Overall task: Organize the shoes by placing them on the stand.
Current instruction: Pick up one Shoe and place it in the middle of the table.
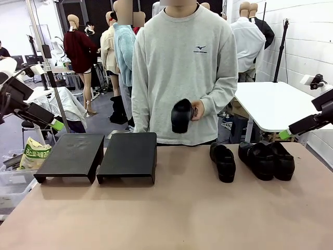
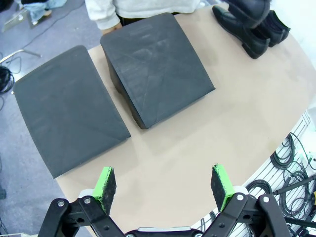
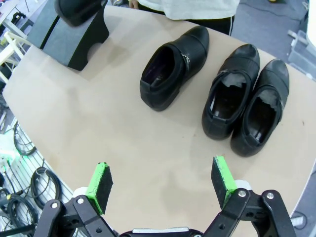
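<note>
On the bench (image 1: pixel 171 208), none of the task is judged to be done. The stand (image 1: pixel 127 151), two low black risers set side by side to the left of the middle, is seen with both flat tops bare, so all four shoes are left to be placed.

Three of them lie on the right part of the bench, well apart from the stand: a single shoe (image 1: pixel 223 162) nearest the middle, then a second shoe (image 1: pixel 258 160) and a third shoe (image 1: pixel 282 160) close side by side. The fourth shoe (image 1: pixel 182 115) is held in the person's hand (image 1: pixel 197 110) above the far edge of the bench, near the stand's right riser. It may be judged the first to be set down.

The long axes of the three lying shoes run roughly from the robot's side across to the person's side. In the right wrist view their toes are turned towards the person and their open heels towards the robot, and the single shoe is angled a little away from the other two. The held shoe is carried with its long axis nearly upright; which end is uppermost cannot be told.

The left gripper (image 2: pixel 165 182) is spread wide above the bench near the stand, with nothing between its pads. The right gripper (image 3: pixel 160 180) is likewise spread wide and empty, above the bench short of the three shoes.
</note>
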`<state>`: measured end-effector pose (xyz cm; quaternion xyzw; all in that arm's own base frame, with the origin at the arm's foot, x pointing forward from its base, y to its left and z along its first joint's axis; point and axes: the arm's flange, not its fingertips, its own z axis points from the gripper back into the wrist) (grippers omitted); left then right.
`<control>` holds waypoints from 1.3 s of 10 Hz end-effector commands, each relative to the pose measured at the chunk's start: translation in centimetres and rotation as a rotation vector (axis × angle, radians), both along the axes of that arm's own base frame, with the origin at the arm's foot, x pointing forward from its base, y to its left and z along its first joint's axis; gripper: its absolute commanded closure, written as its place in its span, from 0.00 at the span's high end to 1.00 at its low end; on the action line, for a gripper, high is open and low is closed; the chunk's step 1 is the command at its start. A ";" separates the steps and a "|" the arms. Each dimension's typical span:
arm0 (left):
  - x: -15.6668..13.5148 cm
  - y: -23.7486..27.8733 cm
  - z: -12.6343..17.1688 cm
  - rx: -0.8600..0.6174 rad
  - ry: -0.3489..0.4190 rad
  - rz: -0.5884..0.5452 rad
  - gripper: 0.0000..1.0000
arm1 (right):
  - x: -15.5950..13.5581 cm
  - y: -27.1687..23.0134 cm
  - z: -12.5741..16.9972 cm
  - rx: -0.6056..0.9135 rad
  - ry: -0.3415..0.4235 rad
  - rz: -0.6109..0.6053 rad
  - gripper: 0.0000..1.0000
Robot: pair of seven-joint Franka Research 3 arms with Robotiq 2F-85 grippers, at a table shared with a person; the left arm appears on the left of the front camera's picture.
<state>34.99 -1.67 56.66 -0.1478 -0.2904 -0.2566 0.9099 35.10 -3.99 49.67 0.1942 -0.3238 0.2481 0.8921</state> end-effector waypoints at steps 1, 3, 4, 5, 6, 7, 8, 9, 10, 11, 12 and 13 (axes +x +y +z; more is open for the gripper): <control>0.0 0.2 0.1 -0.002 0.000 -0.004 1.00 | 0.1 0.1 -0.2 0.018 0.000 0.013 1.00; 0.0 0.2 0.1 -0.002 0.000 -0.004 1.00 | 0.1 0.1 -0.2 0.018 0.000 0.013 1.00; 0.0 0.2 0.1 -0.002 0.000 -0.004 1.00 | 0.0 0.0 0.0 0.000 0.000 0.000 1.00; 0.0 0.2 0.1 -0.002 0.000 -0.004 1.00 | 0.5 -0.3 -0.2 -0.001 0.012 -0.028 1.00; 0.0 0.2 0.1 -0.002 0.000 -0.004 1.00 | 1.0 -0.5 -0.3 -0.001 0.020 -0.037 1.00; 0.0 0.2 0.1 -0.002 0.000 -0.004 1.00 | 1.8 -0.4 -0.2 -0.016 0.035 -0.048 1.00; 0.0 0.2 0.1 -0.002 0.000 -0.004 1.00 | 3.1 -0.1 0.0 -0.070 0.045 -0.085 1.00; 0.0 0.2 0.1 -0.002 0.000 -0.004 1.00 | 4.5 0.6 0.2 -0.106 0.069 -0.106 1.00; 0.0 0.2 0.1 -0.002 0.000 -0.004 1.00 | 5.2 1.2 0.6 -0.141 0.068 -0.103 1.00; 0.0 0.2 0.1 -0.002 0.000 -0.004 1.00 | 5.2 1.5 1.2 -0.133 0.068 -0.104 1.00; 0.0 0.2 0.1 -0.002 0.000 -0.004 1.00 | 5.1 1.5 1.4 -0.117 0.067 -0.105 1.00; 0.0 0.2 0.1 -0.002 0.000 -0.004 1.00 | 5.3 1.7 1.5 -0.130 0.072 -0.110 1.00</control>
